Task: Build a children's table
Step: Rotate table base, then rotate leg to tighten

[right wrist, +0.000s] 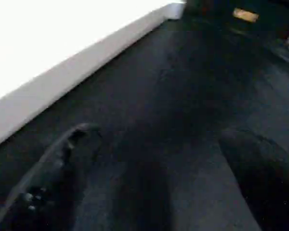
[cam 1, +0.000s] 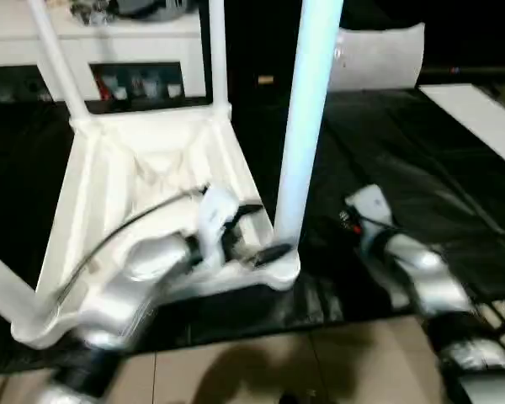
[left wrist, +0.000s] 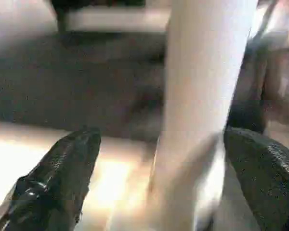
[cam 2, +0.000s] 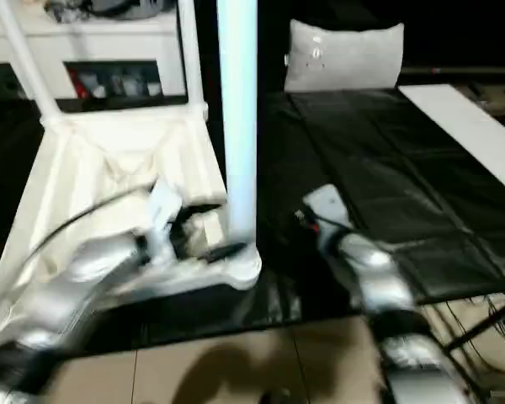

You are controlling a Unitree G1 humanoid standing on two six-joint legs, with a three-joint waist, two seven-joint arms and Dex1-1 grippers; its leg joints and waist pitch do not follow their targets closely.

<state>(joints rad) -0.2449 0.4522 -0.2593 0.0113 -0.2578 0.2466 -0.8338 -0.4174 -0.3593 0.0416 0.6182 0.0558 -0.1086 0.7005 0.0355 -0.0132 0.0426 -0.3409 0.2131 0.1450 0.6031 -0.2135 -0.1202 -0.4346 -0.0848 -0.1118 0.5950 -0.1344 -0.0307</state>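
Left gripper (cam 1: 251,231) spread wide, holding nothing, hovering over the near right corner socket (cam 1: 278,268) of the upturned children's table (cam 1: 143,194); one black finger (left wrist: 58,178) either side of the near right leg (cam 1: 307,118), not gripping. Right gripper (right wrist: 149,183) at 3 o'clock from that leg, likewise wide open and empty, above the black-covered work surface (cam 1: 421,194). Table lying underside up, legs standing in their sockets. White cabinet (cam 1: 143,42) at 12 o'clock.
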